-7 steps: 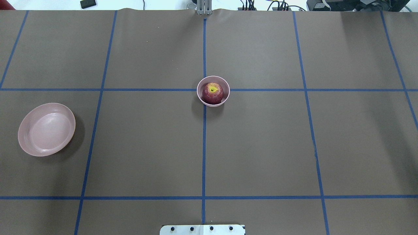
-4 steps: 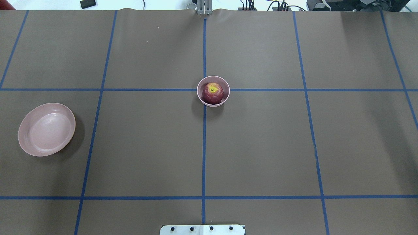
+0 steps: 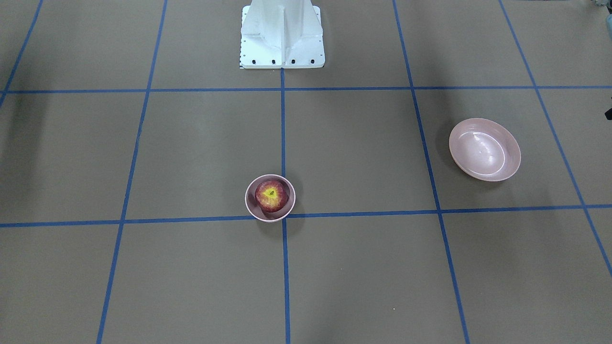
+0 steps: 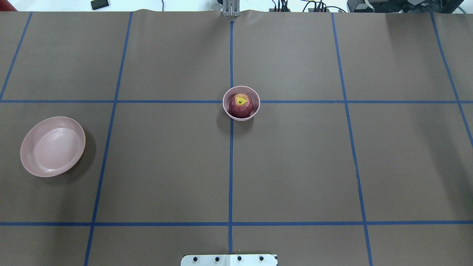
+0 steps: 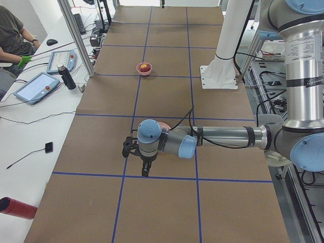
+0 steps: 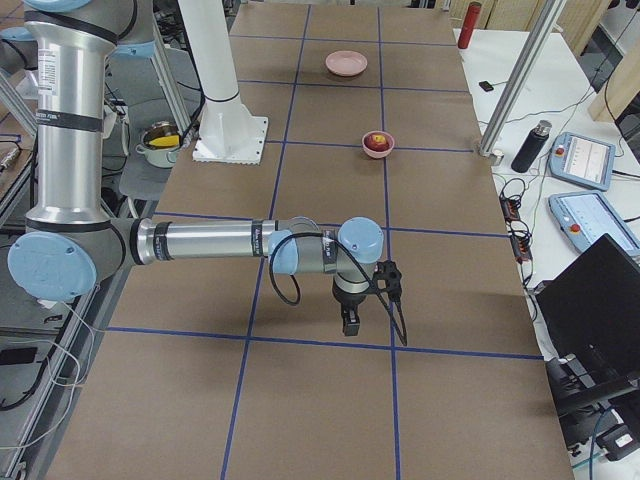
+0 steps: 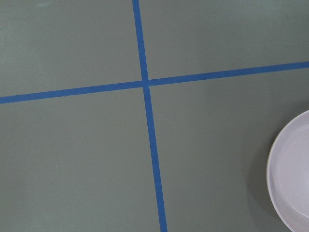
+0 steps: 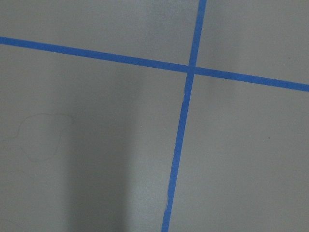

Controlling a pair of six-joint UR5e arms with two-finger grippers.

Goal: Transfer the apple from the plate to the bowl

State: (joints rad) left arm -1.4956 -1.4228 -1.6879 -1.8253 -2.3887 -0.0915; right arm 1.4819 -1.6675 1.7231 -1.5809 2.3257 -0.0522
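The dark-red apple (image 4: pixel 241 105) with its yellow-green stem patch sits inside the small deep pink bowl (image 4: pixel 231 112) at the table's middle; both also show in the front-facing view, the apple (image 3: pixel 270 195) and the bowl (image 3: pixel 287 211). The wide shallow pink plate (image 4: pixel 53 146) lies empty on the left side, and its rim shows in the left wrist view (image 7: pixel 289 179). My left gripper (image 5: pixel 145 168) hangs above the table near the plate. My right gripper (image 6: pixel 349 320) hangs over bare table on the right. Both show only in the side views, so I cannot tell if they are open or shut.
Blue tape lines (image 4: pixel 231 166) divide the brown table cover into squares. The white robot base (image 3: pixel 282 33) stands at the table's edge. Tablets and a bottle (image 6: pixel 530 147) lie on the white side bench, where a person (image 5: pixel 12 35) sits.
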